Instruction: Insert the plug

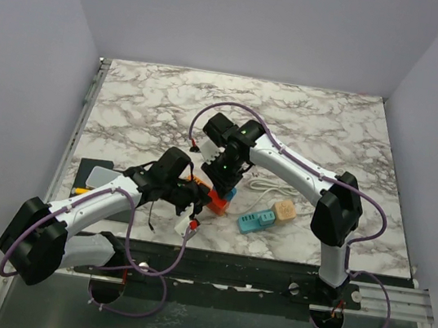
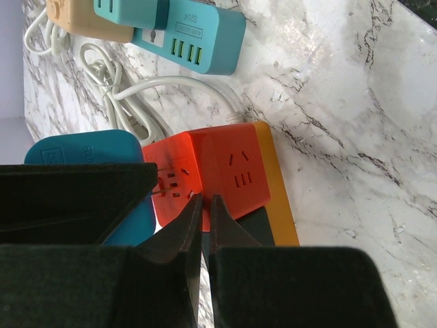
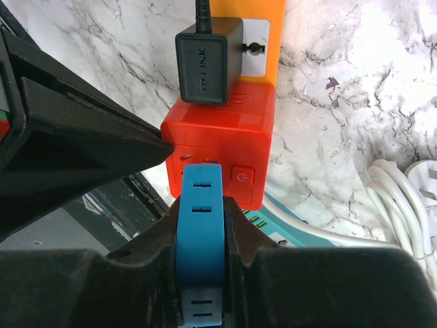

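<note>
My right gripper [image 3: 202, 205] is shut on the blue plug [image 3: 201, 232], gripping its two flat sides. The plug's front end meets the near face of the red socket cube [image 3: 229, 130], beside the cube's power button. Short bits of metal prong still show between plug and cube. In the left wrist view the blue plug [image 2: 82, 147] sits against the red cube [image 2: 218, 171] from the left. My left gripper [image 2: 205, 201] is shut on nothing, its tips pressed against the cube's lower edge. From above, both grippers [image 1: 195, 202] [image 1: 224, 183] crowd the cube [image 1: 217, 203].
A black adapter [image 3: 208, 58] is plugged into an orange strip [image 3: 273, 41] beside the cube. A teal power strip [image 1: 256, 219], a beige cube [image 1: 283, 212] and a coiled white cable [image 1: 269, 188] lie to the right. A dark flat block [image 1: 94, 172] sits at the left edge.
</note>
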`<state>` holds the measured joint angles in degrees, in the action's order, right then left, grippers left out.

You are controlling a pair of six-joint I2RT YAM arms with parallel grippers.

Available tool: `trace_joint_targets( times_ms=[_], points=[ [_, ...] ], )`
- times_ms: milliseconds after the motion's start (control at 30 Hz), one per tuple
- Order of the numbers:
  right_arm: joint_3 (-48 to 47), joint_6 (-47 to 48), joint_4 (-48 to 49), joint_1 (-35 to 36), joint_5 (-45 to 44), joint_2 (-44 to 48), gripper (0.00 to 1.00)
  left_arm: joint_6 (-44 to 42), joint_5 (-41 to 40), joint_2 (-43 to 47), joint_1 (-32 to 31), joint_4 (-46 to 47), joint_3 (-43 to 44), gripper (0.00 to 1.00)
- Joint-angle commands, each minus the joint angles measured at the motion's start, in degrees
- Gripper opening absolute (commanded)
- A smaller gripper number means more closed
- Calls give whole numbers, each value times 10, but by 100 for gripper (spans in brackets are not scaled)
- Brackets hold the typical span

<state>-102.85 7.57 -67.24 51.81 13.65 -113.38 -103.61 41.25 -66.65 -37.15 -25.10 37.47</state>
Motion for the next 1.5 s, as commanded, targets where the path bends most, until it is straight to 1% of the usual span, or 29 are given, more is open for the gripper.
trace_joint_targets(
  times_ms=[0, 500, 833, 1467],
  points=[
    [-19, 9, -11, 6, -22, -12, 1, 14, -19, -13, -7, -25, -10, 6],
    [-22, 10, -4, 7, -10, -16, 1, 28, -29, -9, -8, -19, -13, 4],
    [-18, 11, -3, 8, -19, -3, 1, 28, -33, -8, -8, -17, -14, 4],
    [11, 7, 15, 8, -15, -5, 1, 29, -41, -4, -9, -14, -19, 3]
  ],
)
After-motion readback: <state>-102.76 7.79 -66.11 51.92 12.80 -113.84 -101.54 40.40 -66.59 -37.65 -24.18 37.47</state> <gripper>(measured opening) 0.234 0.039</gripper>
